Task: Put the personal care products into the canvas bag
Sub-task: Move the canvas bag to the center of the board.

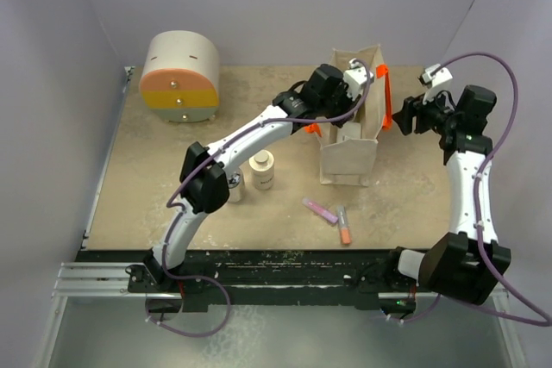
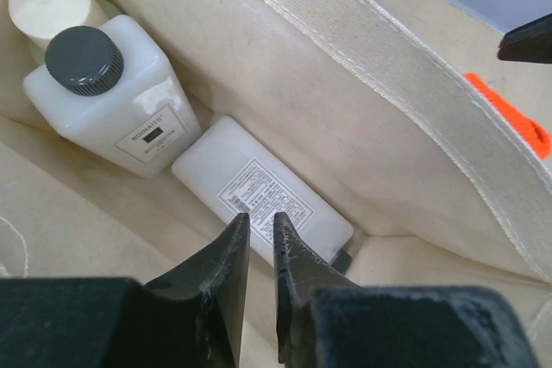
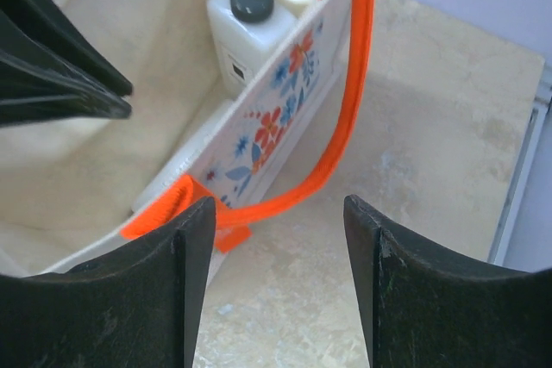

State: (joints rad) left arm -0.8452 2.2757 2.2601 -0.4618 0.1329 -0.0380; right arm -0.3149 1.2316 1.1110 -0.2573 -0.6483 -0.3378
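Top external view, from the left: a small bottle and the squat cream jar (image 1: 261,170) still stand on the table (image 1: 129,204), so I'd judge the task partly done. The left gripper (image 2: 256,228), clenched and empty, hangs inside the canvas bag (image 1: 349,157) over two white bottles: one upright (image 2: 103,96), one (image 2: 259,196) lying flat, its long axis diagonal, cap toward the near-right corner. The right gripper (image 3: 276,213) gapes, released, beside the orange handle (image 3: 349,92).

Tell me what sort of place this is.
Probably a robot test cell, not a home: a tabletop enclosed by plain white walls, two arms bolted to a rail at its near edge, and staged props such as the canvas bag.
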